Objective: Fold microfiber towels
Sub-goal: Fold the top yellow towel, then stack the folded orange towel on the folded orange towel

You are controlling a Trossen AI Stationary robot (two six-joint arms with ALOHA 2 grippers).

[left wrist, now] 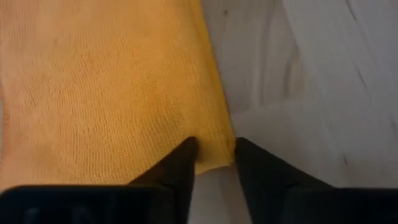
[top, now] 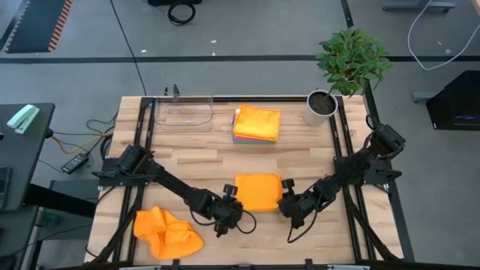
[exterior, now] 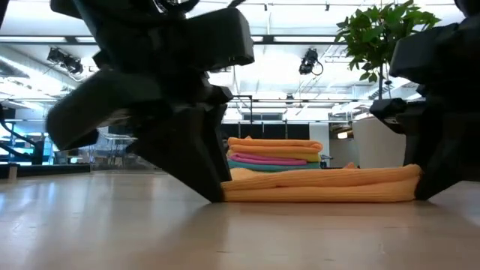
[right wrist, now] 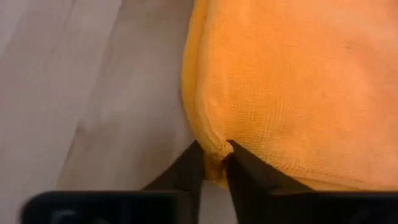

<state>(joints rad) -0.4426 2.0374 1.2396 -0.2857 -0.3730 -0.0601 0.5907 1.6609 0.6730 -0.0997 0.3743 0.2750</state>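
Observation:
A folded orange towel (top: 258, 191) lies flat on the wooden table (top: 195, 161), near its middle; it also shows in the low view (exterior: 322, 186). My left gripper (top: 234, 208) is at the towel's near left corner, closing on it. My right gripper (top: 286, 202) is at the near right corner, shut on it. A crumpled orange towel (top: 166, 233) lies at the near left. A stack of folded towels (top: 256, 124), orange on top, sits at the far middle. My left gripper is closing on the folded towel's near left corner (left wrist: 214, 155) between its two fingers, coming low from the table's near left side. The towel lies flat on the table. How many layers are between the fingers, I cannot tell. My right gripper pinches the folded towel's near right corner (right wrist: 214, 151) between its two fingers, coming low from the table's near right side. The corner bunches a little at the fingertips. The rest of the towel lies flat on the table.
A clear plastic tray (top: 184, 112) stands at the far left. A potted plant (top: 320, 107) stands at the far right corner. Bare wood lies between the folded towel and the stack.

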